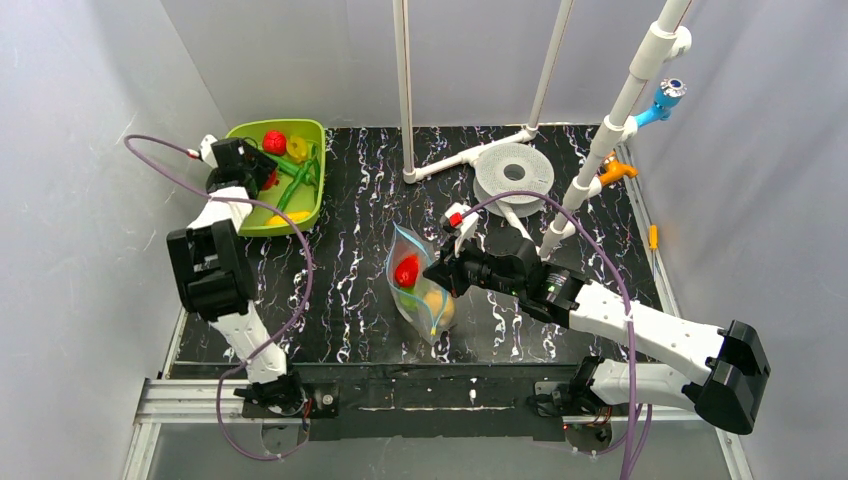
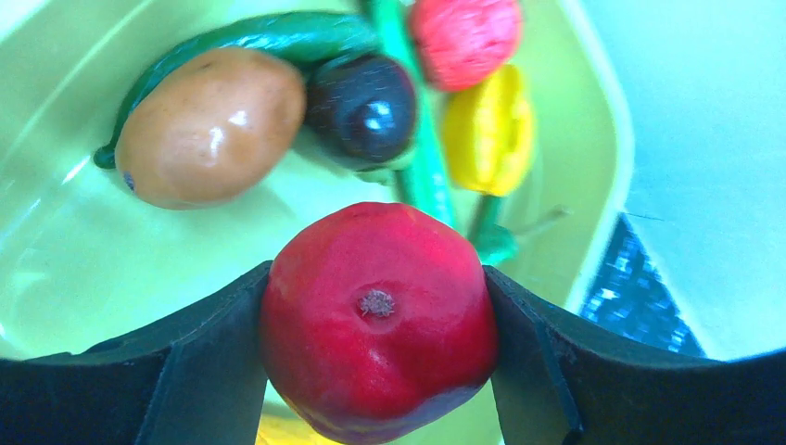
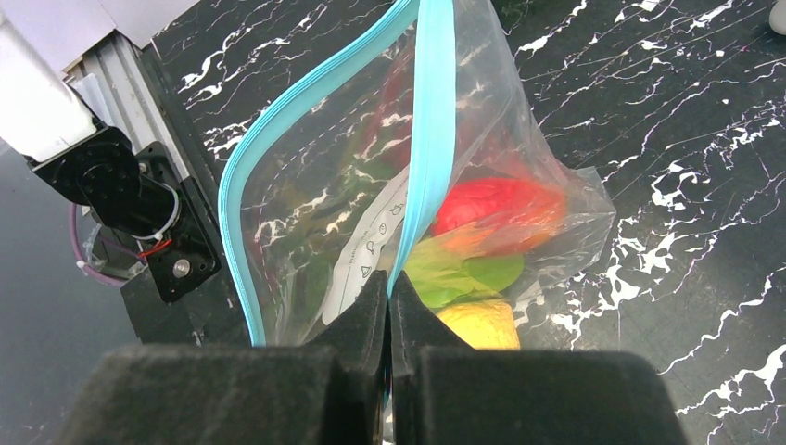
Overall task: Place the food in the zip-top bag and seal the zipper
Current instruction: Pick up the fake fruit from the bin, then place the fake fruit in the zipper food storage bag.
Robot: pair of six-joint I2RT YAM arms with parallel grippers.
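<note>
In the left wrist view a shiny red fruit (image 2: 375, 320) sits between my left gripper's (image 2: 375, 324) black fingers, which touch it on both sides, inside the lime-green tray (image 2: 56, 250). A brown potato (image 2: 209, 125), a dark purple fruit (image 2: 363, 107), a yellow pepper (image 2: 487, 130) and a red berry (image 2: 463, 37) lie behind it. The clear zip-top bag (image 1: 420, 285) lies mid-table, mouth gaping, with red (image 3: 496, 209), green (image 3: 463, 273) and yellow food (image 3: 477, 324) inside. My right gripper (image 3: 388, 297) is shut on one side of its light-blue zipper (image 3: 434, 139).
The green tray (image 1: 318, 175) stands at the back left under my left gripper (image 1: 240, 165). White pipe poles (image 1: 404, 90) and a white spool (image 1: 513, 172) stand behind the bag. The table's near edge and an arm base (image 3: 139, 195) lie beyond the bag's mouth.
</note>
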